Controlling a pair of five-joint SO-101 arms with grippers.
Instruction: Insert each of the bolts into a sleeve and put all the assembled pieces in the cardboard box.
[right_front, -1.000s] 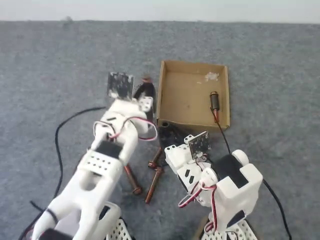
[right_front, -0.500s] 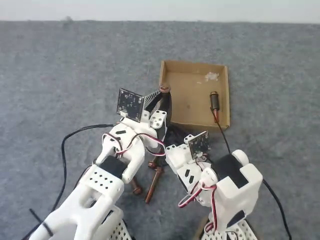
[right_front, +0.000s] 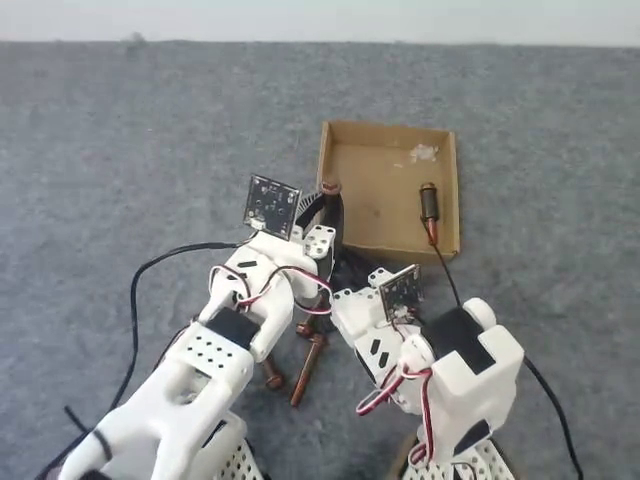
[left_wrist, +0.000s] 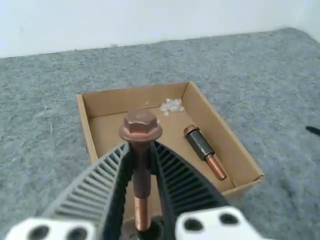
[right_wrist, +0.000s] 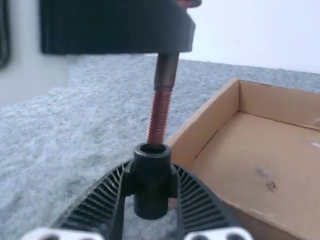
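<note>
left gripper (left_wrist: 141, 148) fingers clamped on bolt (left_wrist: 141, 127) shank, hex head poking past fingertips. right gripper (right_wrist: 150, 170) squeezed tight round black sleeve (right_wrist: 150, 196), bolt's threaded tip right at sleeve mouth, all just beside box (right_front: 456, 190). one assembled piece (right_front: 429, 208) lay inside box, loose bolts (right_front: 308, 365) on carpet (right_front: 120, 130) between arms

Lab bench setup, grey felt tabletop (right_front: 110, 130) (white wall (right_front: 300, 18) behind)

carpet (right_front: 120, 140) open leftward; cardboard box (right_front: 390, 130) walls ahead, loose bolts (right_front: 306, 372) lying nearer
</note>
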